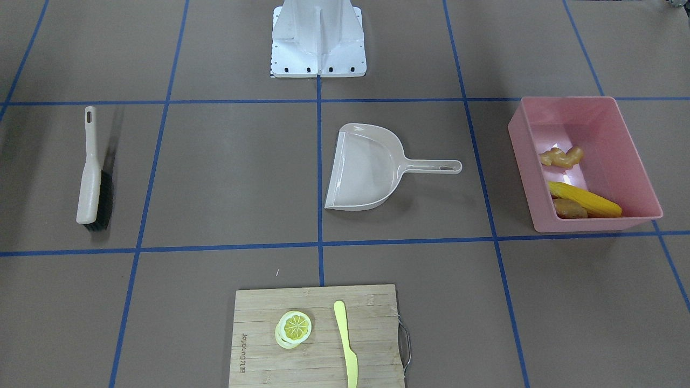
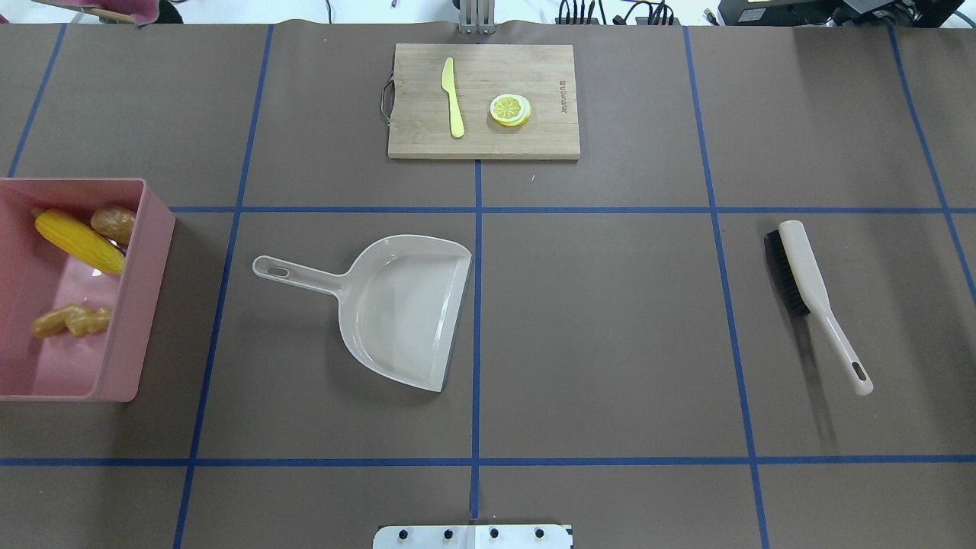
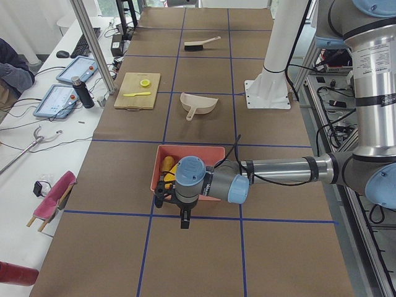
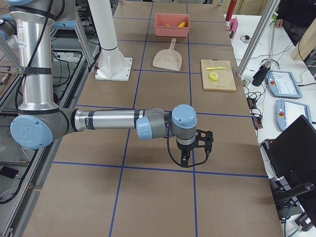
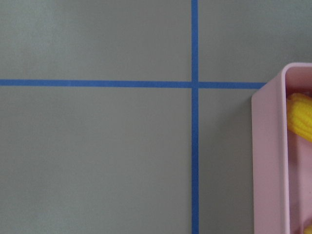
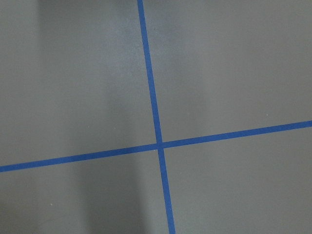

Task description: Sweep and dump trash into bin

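Left pincer: the left pincer [image 3: 183, 215] hangs high at the centre of the left side view, just in front of the tub. I cannot tell whether it is wide or narrow, and its wrist view shows no fingers.
Right pincer: the right pincer [image 4: 184, 159] hangs over bare paper at the centre of the right side view. Its opening cannot be told either.
Dustpan: a beige plastic dustpan [image 2: 404, 313] lies flat at the centre of the overhead view. No trash shows in it.
Brush: a beige hand brush with black bristles [image 2: 816, 297] lies at centre right, well apart from the dustpan.
Bin: a rectangular pink translucent plastic tub [image 2: 145, 305] stands at the left edge.
Trash: a yellow toy corn cob [image 2: 76, 241], a brown-orange toy potato [image 2: 114, 223] and a knobbly tan toy ginger root [image 2: 70, 322] all lie inside the tub.
Board: a bamboo cutting board [image 2: 534, 137] at top centre carries a yellow-green toy knife [image 2: 453, 99] and a toy lemon slice [image 2: 510, 109].
Progress: sweeping and dumping look done, with both tools set down. I judge nothing is left.
Surface: the bench [image 2: 610, 343] is covered in brown paper gridded with blue tape.
Room: operator desks with tablets and cables lie beyond it.
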You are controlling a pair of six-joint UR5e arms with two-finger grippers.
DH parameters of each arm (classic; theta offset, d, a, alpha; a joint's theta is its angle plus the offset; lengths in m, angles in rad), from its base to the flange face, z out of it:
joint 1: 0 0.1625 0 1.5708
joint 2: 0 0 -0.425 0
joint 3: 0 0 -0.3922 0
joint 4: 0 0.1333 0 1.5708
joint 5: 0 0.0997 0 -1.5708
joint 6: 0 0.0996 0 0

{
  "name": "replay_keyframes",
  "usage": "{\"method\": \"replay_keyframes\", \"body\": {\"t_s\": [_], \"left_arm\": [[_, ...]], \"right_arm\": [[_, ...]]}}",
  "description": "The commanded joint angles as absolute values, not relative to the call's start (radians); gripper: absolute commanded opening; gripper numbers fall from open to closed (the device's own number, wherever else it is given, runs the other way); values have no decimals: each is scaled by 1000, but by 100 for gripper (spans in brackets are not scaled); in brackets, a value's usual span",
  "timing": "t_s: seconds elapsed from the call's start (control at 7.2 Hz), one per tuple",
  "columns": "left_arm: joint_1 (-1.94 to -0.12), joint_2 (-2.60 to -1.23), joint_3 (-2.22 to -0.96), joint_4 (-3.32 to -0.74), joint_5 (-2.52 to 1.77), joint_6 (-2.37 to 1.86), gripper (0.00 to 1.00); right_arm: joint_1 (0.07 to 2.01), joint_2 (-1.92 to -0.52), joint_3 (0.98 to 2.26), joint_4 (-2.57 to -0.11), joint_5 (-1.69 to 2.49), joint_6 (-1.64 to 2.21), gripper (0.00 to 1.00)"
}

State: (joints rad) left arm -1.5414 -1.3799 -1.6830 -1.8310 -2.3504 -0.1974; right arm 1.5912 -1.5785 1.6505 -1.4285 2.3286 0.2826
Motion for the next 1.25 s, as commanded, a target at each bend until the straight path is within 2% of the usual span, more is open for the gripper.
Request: {"method": "replay_keyframes", "body": {"t_s": [0.0,1.11], "left_arm": [[-1562,-1399,-1716,-1694,-2365,-193,98],[-1563,-1396,-1762,-1701,-2362,-184,98]], "right_arm": [[1586,-1574,1651,-1430,2329,284,100],[1577,-1574,1651,-1430,2327,287,100]]}}
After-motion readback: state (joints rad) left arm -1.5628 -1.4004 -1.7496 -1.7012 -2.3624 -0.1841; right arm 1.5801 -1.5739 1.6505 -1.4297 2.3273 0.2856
